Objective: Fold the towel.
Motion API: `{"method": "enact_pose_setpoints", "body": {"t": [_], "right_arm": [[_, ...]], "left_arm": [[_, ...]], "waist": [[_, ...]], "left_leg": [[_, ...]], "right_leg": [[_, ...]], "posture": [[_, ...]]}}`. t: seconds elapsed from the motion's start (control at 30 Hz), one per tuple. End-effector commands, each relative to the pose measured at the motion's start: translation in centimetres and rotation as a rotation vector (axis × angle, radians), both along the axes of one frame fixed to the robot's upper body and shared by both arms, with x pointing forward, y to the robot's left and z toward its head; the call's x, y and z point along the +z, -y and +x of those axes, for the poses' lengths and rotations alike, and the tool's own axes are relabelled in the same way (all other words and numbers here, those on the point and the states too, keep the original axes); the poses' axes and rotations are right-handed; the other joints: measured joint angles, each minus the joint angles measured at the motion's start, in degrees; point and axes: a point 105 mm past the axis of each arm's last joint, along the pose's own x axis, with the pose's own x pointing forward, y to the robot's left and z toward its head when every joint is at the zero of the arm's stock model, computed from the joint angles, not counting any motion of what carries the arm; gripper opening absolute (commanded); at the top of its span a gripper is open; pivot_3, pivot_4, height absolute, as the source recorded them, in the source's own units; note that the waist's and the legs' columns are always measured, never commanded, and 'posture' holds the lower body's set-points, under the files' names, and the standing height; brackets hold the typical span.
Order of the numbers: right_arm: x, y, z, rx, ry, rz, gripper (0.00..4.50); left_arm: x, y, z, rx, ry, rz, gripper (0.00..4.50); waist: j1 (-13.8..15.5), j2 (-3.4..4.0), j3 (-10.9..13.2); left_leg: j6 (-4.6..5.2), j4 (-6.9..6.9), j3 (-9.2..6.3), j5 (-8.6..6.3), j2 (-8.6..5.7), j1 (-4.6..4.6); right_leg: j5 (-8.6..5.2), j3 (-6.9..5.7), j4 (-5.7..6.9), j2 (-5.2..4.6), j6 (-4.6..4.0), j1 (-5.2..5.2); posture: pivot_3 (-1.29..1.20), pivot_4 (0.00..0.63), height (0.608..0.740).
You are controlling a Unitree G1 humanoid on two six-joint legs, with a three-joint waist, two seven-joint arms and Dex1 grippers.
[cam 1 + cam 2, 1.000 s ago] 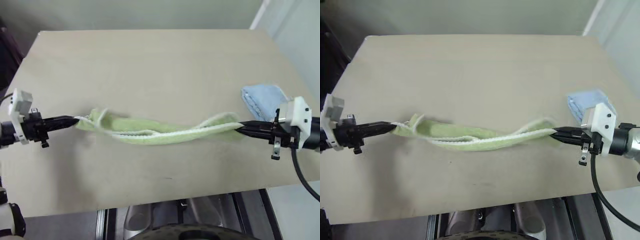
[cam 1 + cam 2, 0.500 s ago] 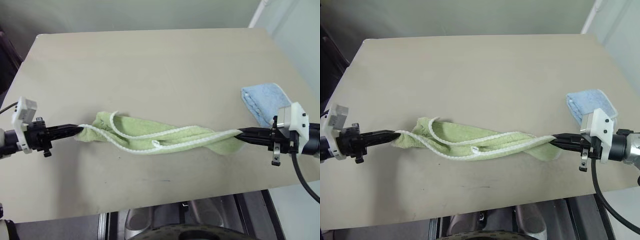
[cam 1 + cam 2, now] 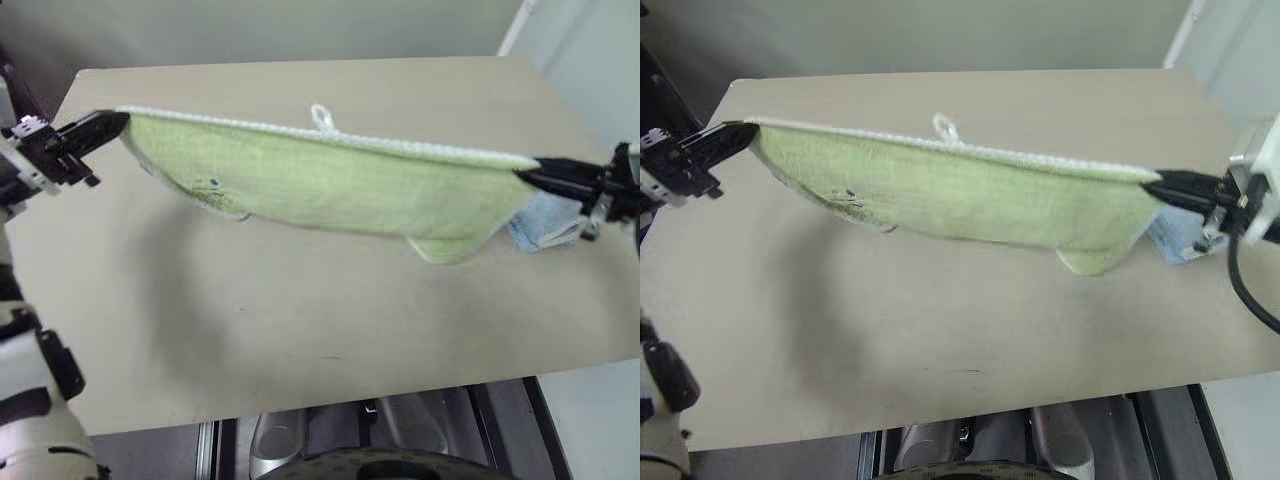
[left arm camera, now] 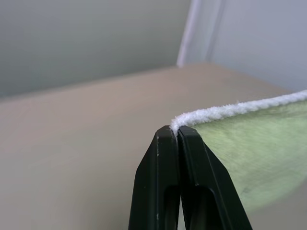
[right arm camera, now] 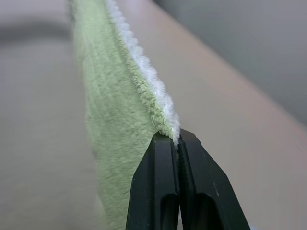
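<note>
So the left gripper (image 3: 118, 120) is clamped tight on one top corner of the towel (image 3: 340, 185), fingers (image 4: 165, 177) pressed together with the white edging poking out right at the tips. It sits up over the table's left edge, near the far left corner. The right gripper (image 3: 528, 170) is doing the same on the opposite top corner, pinched shut on the white trim, out over the table's right edge.

Between the two, the towel is stretched out in the air, top hem pulled into a nearly straight line running across the table (image 3: 300, 300) from left to right, sloping slightly down toward the right side. The green cloth hangs below that line like a sheet, and you can see its soft shadow on the tabletop under it. A little white loop (image 3: 321, 117) sticks up from the top hem about midway, and there's a small dark mark (image 3: 211, 184) on the cloth toward the left end. One lower corner droops down near the right gripper.

Just behind that drooping end, a blue towel (image 3: 545, 222) lies on the table by the right edge, partly hidden by the green one.
</note>
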Motion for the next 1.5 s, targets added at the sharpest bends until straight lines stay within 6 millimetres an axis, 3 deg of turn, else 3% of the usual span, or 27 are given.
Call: {"method": "enact_pose_setpoints", "body": {"t": [0.03, 0.2, 0.33, 0.47, 0.57, 0.73, 0.87, 0.97, 1.13, 1.33, 1.5], "right_arm": [[1.7, 1.9, 3.3, -0.168, 0.130, 0.004, 0.00], [3.2, 2.2, 8.2, -0.289, 0.263, 0.041, 0.00], [4.7, 2.9, 11.1, -0.390, 0.341, 0.065, 0.00], [6.0, 3.8, 12.2, -0.450, 0.386, 0.092, 0.00], [5.9, 4.1, 12.5, -0.460, 0.390, 0.097, 0.00], [5.7, 5.2, 12.5, -0.493, 0.400, 0.121, 0.00], [4.9, 5.3, 12.4, -0.487, 0.389, 0.107, 0.00], [4.4, 5.3, 11.8, -0.446, 0.368, 0.120, 0.00], [3.6, 4.8, 9.0, -0.286, 0.276, 0.146, 0.00], [0.2, 3.8, 3.2, -0.072, 0.030, 0.085, 0.00], [-2.3, 3.8, 0.2, -0.039, -0.121, 0.057, 0.00]], "left_arm": [[1.4, -1.5, 1.6, 0.177, 0.104, 0.060, 0.02], [2.3, -1.6, 4.6, 0.410, 0.196, 0.109, 0.02], [3.7, -1.1, 5.5, 0.496, 0.259, 0.147, 0.02], [5.3, -1.8, 5.3, 0.584, 0.328, 0.254, 0.02], [5.7, -3.2, 4.7, 0.657, 0.341, 0.267, 0.02], [6.6, -4.7, 4.0, 0.734, 0.347, 0.254, 0.02], [7.1, -4.3, 4.0, 0.726, 0.383, 0.285, 0.02], [6.7, -3.1, 4.1, 0.601, 0.365, 0.266, 0.02], [4.1, -1.7, 3.0, 0.264, 0.236, 0.174, 0.02], [-0.2, -2.8, -0.5, 0.017, -0.037, 0.154, 0.02], [-2.3, -3.2, -3.5, -0.120, -0.206, 0.164, 0.02]], "waist": [[-0.1, 0.01, 0.0], [-0.4, 0.16, 0.1], [-0.5, 0.24, 0.1], [-0.4, 0.26, 0.2], [-0.5, 0.26, 0.2], [-0.8, 0.27, 0.2], [-0.8, 0.27, 0.2], [-0.9, 0.26, 0.2], [-0.9, 0.29, 0.2], [-0.9, 0.25, 0.2], [-0.9, 0.24, 0.2]], "left_leg": [[0.02, 0.00, 0.00, 0.03, 0.00, -0.02], [0.13, -0.11, 0.00, 0.21, 0.00, -0.18], [0.08, -0.40, 0.09, 0.33, -0.04, -0.45], [-0.19, -0.52, 0.07, 0.89, -0.01, -1.52], [-0.77, -0.54, 0.05, 1.22, -0.01, -2.18], [-0.91, -0.43, 0.08, 1.27, -0.03, -2.78], [-0.81, -0.30, 0.11, 1.24, -0.04, -2.90], [-0.43, -0.23, 0.10, 1.08, -0.05, -2.89], [-0.23, -0.15, 0.11, 1.15, -0.05, -2.97], [-0.29, -0.13, 0.08, 1.19, -0.01, -2.95], [-0.28, 0.01, 0.04, 1.19, -0.01, -2.80]], "right_leg": [[0.06, 0.01, -0.02, 0.00, 0.04, -0.02], [0.63, 0.01, -0.36, 0.00, 0.69, -0.12], [0.64, 0.01, -0.45, -0.10, 0.78, -0.48], [0.73, -0.05, -0.38, -0.16, 0.86, -1.51], [0.73, -0.07, -0.39, -0.19, 0.87, -2.14], [0.77, -0.05, -0.45, -0.21, 0.97, -2.64], [0.86, -0.04, -0.43, -0.23, 1.03, -2.73], [0.94, -0.07, -0.36, -0.22, 1.00, -2.73], [1.10, -0.09, -0.25, -0.23, 0.90, -2.80], [1.13, -0.11, -0.22, -0.20, 0.79, -2.78], [1.13, -0.12, -0.23, -0.20, 0.77, -2.56]], "posture": [[0.00, 0.150, 0.703], [0.00, 0.150, 0.703], [0.00, 0.150, 0.703], [0.00, 0.150, 0.703], [0.00, 0.150, 0.703], [0.00, 0.150, 0.703], [0.00, 0.150, 0.703], [0.00, 0.150, 0.703], [0.00, 0.150, 0.703], [0.00, 0.150, 0.703], [0.00, 0.150, 0.703]]}}
